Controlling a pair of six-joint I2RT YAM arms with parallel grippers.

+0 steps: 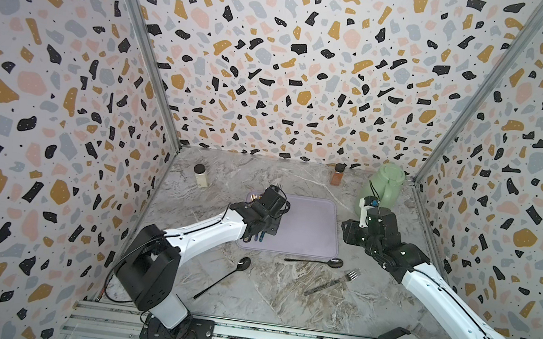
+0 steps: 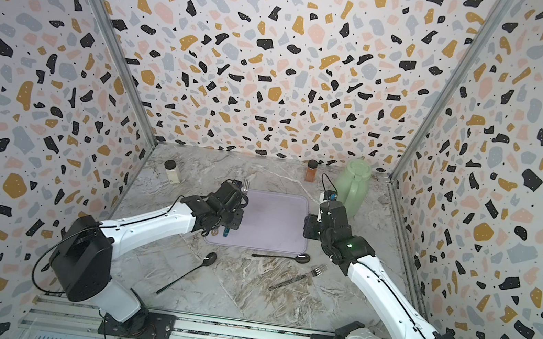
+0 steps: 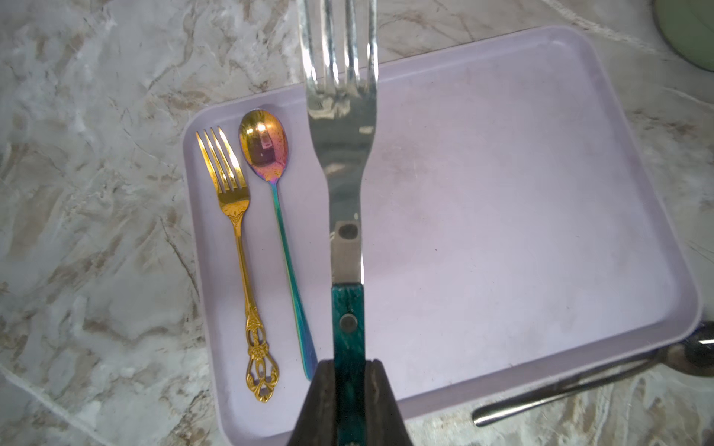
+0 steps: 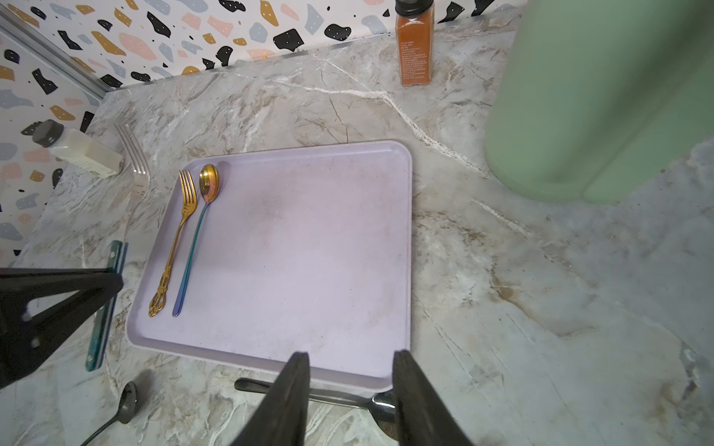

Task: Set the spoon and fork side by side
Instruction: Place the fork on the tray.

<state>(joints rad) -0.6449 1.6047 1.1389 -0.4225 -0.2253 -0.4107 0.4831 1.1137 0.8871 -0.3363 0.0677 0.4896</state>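
Stereo high, likely front; wrists close over tray [image 3: 502, 193].

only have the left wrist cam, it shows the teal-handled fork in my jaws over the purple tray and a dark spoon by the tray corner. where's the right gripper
Observer: The right gripper hangs open and empty at the right edge of the tray.
Operator: any other loose spoon
Observer: Yes, a second black spoon lies on the marble, just in front of the tray's near left corner.
Operator: forks off the tray
Observer: A silver fork with a dark handle lies on the marble in front of the tray's near right corner.
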